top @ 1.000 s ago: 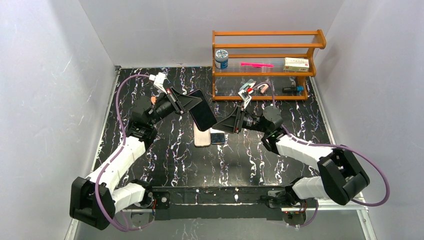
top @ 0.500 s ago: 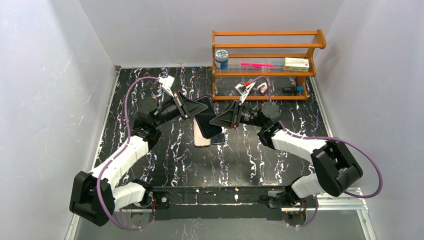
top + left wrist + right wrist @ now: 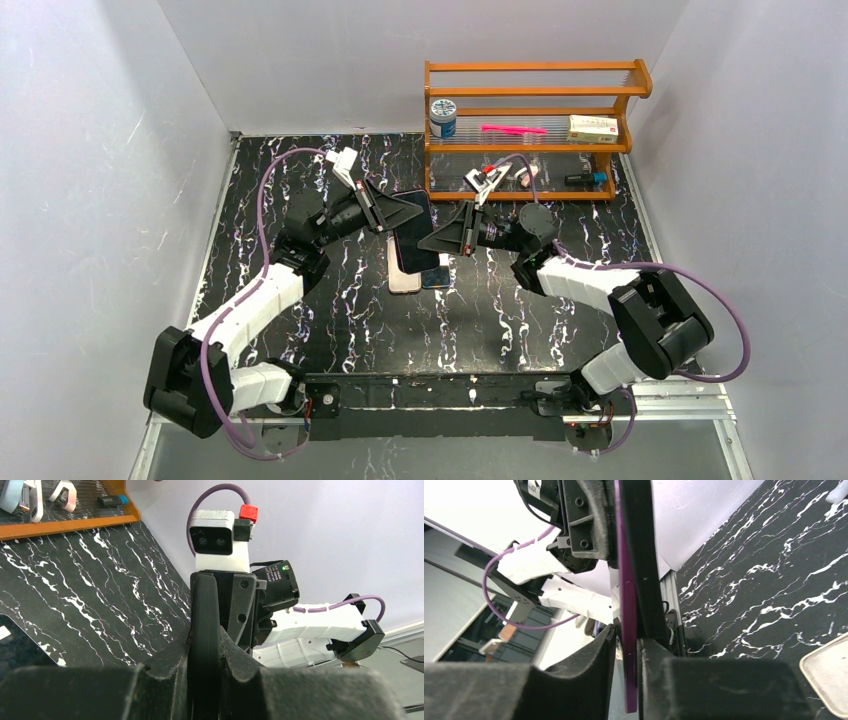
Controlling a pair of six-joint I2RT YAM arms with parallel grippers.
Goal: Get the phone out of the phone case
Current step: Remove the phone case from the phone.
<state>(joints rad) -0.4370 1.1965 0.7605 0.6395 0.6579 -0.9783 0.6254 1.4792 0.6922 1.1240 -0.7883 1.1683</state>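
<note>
Mid-frame above my black marbled worktop (image 3: 500, 320), my left end effector (image 3: 205, 647) clamps the phone case (image 3: 204, 600) and my right end effector (image 3: 626, 647) pinches the purple phone (image 3: 626, 595). Grey walls (image 3: 100, 150) surround us, with a wooden shelf (image 3: 530, 92) at upper right.

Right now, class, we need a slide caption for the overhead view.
Left pincer holds the dark rectangular cased phone above the black marble table; right pincer straddles its opposite edge.

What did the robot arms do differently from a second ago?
The right gripper closed onto the cased phone. The left gripper, still clamped on it, shifted it slightly right. The beige phone-shaped piece and the dark one lying underneath, and the shelf, stayed put.
</note>
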